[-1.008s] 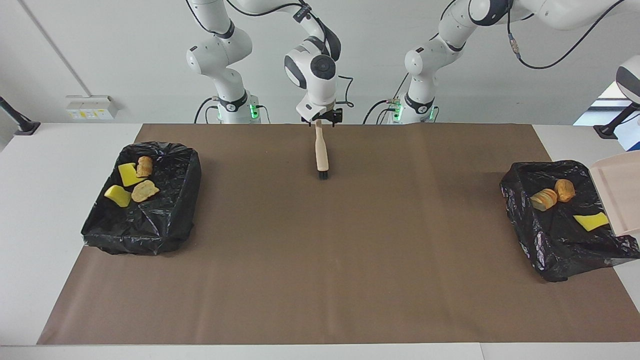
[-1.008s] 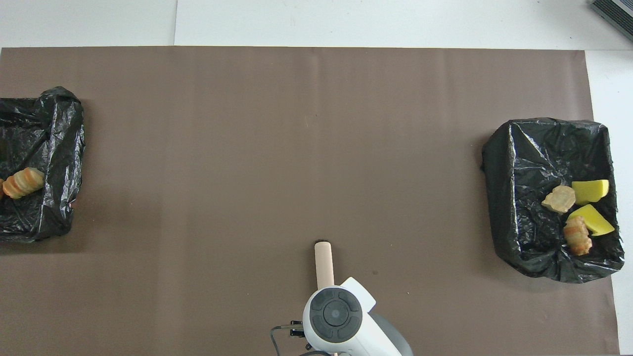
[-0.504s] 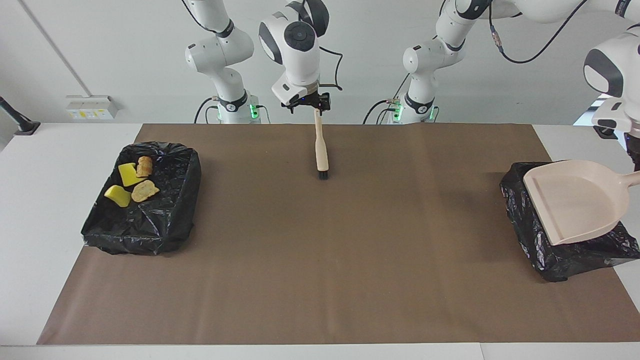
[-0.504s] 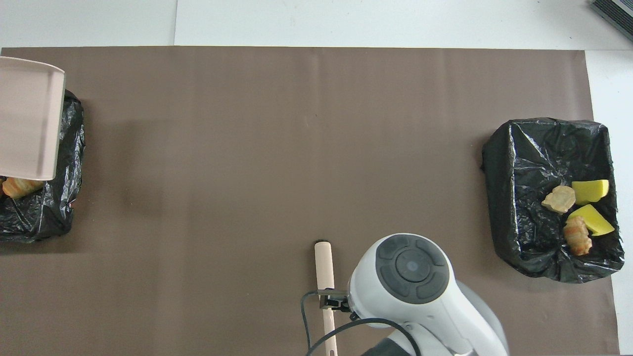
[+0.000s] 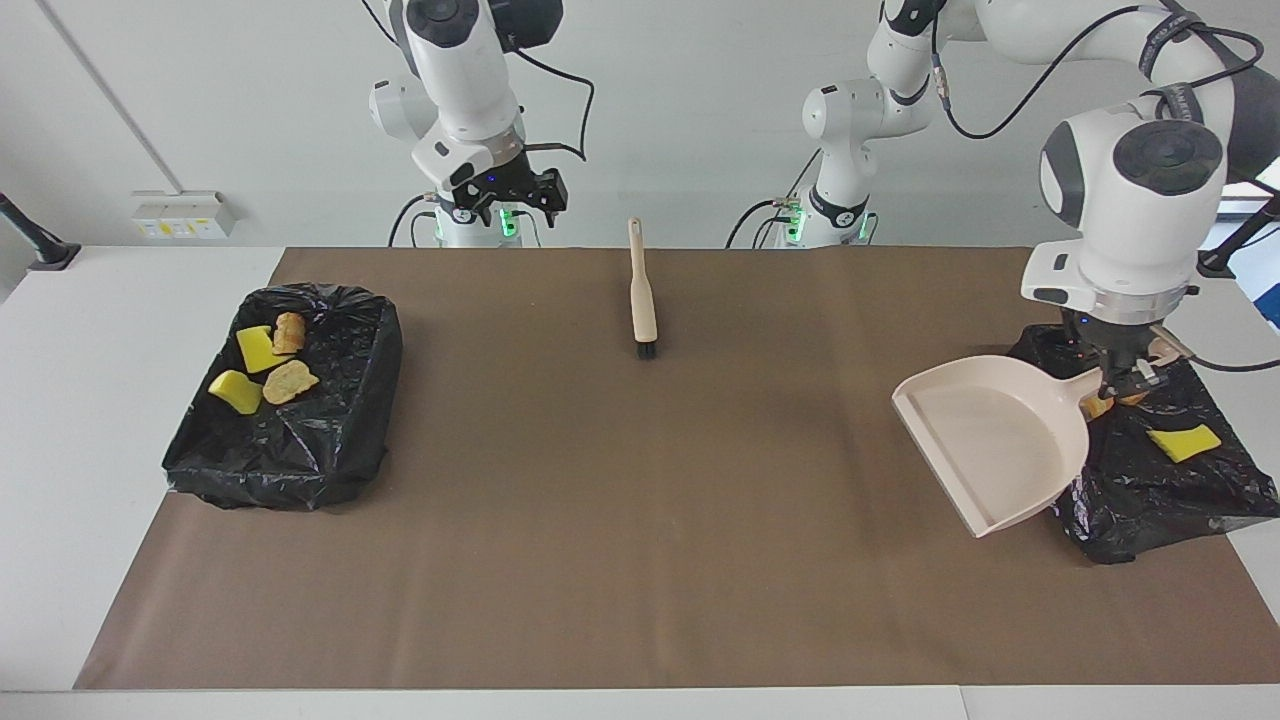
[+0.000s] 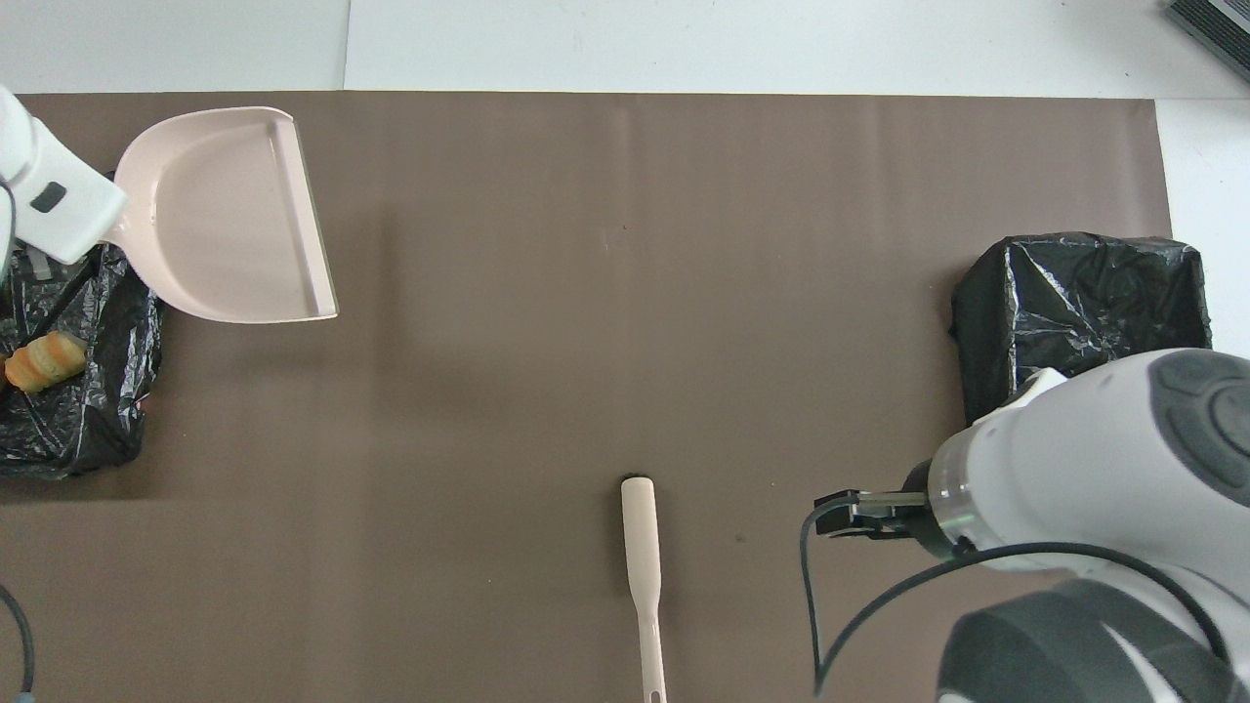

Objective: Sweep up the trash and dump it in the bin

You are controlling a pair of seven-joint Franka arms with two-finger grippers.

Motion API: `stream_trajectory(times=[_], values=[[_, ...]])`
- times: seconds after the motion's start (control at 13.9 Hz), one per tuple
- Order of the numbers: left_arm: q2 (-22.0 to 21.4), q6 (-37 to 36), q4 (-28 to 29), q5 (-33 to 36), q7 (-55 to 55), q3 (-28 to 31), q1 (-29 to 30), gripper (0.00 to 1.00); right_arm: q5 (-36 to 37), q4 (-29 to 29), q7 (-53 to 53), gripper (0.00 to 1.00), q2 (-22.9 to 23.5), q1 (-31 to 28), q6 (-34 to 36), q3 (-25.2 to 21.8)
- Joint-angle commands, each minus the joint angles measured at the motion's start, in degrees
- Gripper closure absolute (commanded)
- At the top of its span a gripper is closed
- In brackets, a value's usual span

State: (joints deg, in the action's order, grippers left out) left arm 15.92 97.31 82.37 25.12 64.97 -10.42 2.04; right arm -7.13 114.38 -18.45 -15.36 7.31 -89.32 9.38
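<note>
Pink plastic, the dustpan (image 5: 985,440) hung over the surface (image 5: 640,520), its handle clamped in the left gripper (image 5: 1125,385) above one black-lined bin (image 5: 1150,490). The right gripper (image 5: 510,190) was raised and wide open, holding nothing. The trash (image 5: 262,365) lay in both bins; the brush (image 5: 642,300) lay flat near the robots.

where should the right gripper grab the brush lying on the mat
Take the brush by the thick middle of its handle, coming straight down from above. It lies flat on the brown mat, bristle end pointing away from the robots and thin tail toward them, so the fingers should straddle the handle across its width. The right gripper hangs open and empty nearby, probably best placed for this.
</note>
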Motion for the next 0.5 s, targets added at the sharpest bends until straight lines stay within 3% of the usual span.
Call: stream_trajectory(times=[0.0, 0.14, 0.43], values=[[-0.28, -1.08, 2.17, -2.88, -14.99, 1.11, -5.97, 1.0, 3.7, -2.49, 5.51, 0.0, 0.33, -3.35, 1.34, 0.9], [1.91, -0.81, 2.71, -4.71, -28.61, 1.02, -10.73, 1.0, 5.19, -3.45, 8.59, 0.0, 0.59, -5.45, 1.26, 0.9], [5.08, 0.77, 2.27, -15.59, -55.32, 1.11, -18.72, 1.0, 5.72, -6.87, 9.22, 0.0, 1.47, -7.66, 0.29, 0.9]])
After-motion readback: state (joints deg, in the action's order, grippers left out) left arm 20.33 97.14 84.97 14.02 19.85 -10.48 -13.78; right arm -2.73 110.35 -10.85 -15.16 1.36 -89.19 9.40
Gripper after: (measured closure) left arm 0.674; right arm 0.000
